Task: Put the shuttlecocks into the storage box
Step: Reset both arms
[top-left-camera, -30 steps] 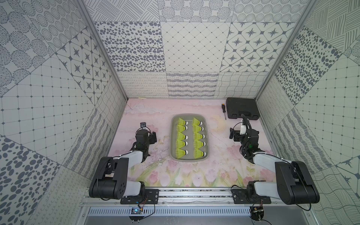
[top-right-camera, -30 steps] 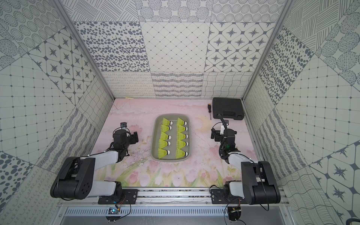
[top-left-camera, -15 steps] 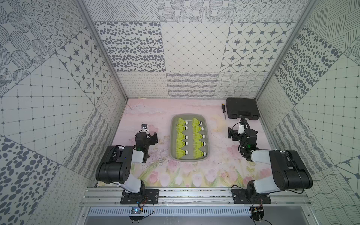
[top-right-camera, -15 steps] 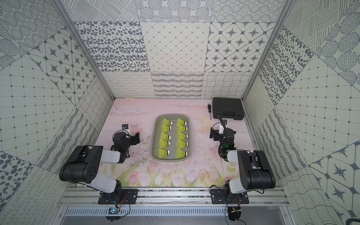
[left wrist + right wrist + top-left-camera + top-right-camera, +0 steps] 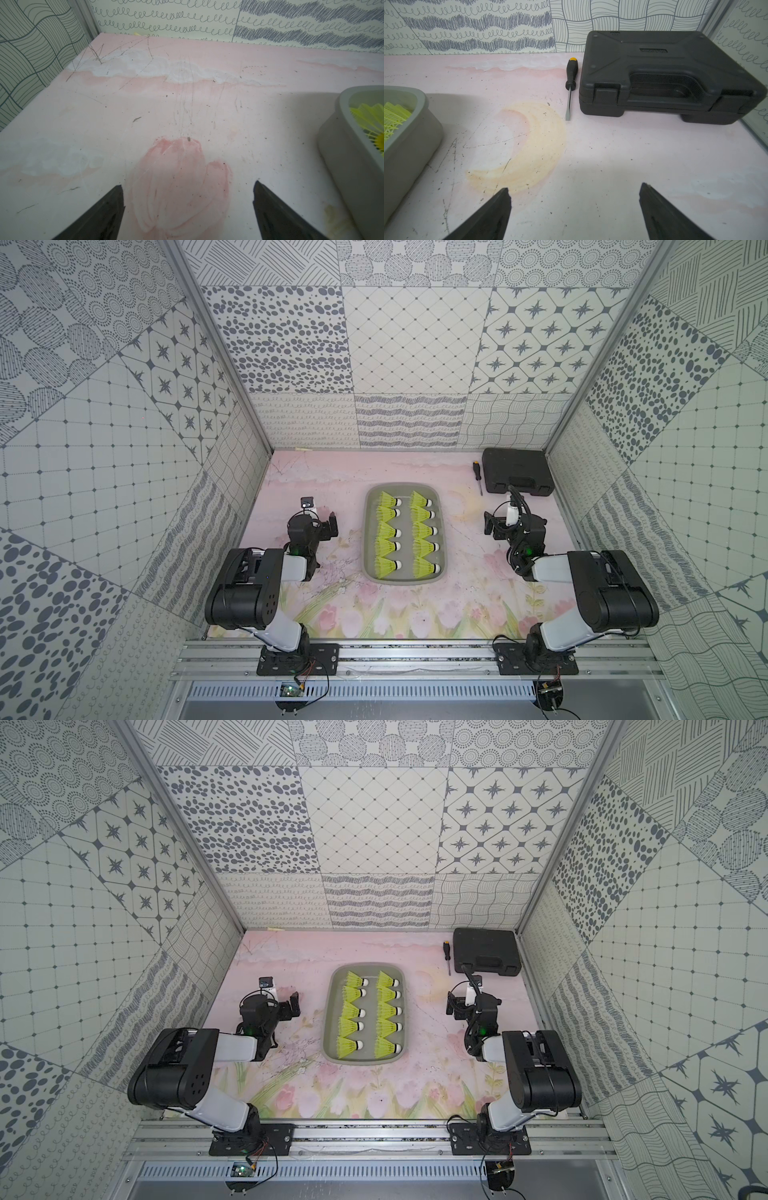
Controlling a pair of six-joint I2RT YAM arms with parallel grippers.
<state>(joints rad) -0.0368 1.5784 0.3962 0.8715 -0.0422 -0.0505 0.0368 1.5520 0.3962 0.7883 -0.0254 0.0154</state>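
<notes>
Ten shuttlecocks lie in two rows of five inside the storage box. The box sits on the tabletop between the two tools, to the right of the left tool and to the left of the right tool. Both tools sit low over the tabletop with jaws spread wide, holding nothing. Ahead of the right tool lie a screwdriver and, just beside it, a closed black hard case.

i see a matt grey plastic storage box, meshy plastic shuttlecocks, a matt black plastic case and a scuffed mat.
</notes>
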